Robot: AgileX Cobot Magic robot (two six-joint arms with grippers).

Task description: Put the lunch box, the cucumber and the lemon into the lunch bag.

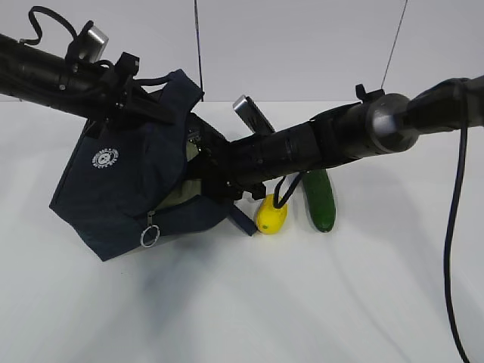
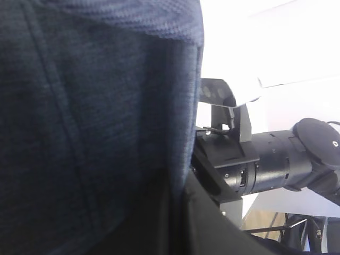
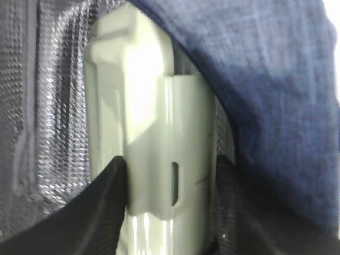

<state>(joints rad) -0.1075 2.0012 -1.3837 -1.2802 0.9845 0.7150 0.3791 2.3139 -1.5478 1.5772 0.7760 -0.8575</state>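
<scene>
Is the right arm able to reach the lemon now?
Probably not yet: the right gripper is inside the lunch bag, closed on the lunch box. The lemon lies unobstructed on the table.

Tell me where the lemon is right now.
In the exterior view the lemon lies on the white table, just right of the lunch bag and left of the cucumber, below the right arm.

Lab: bare white tabletop (image 1: 227,318), hanging cables (image 1: 198,45).
</scene>
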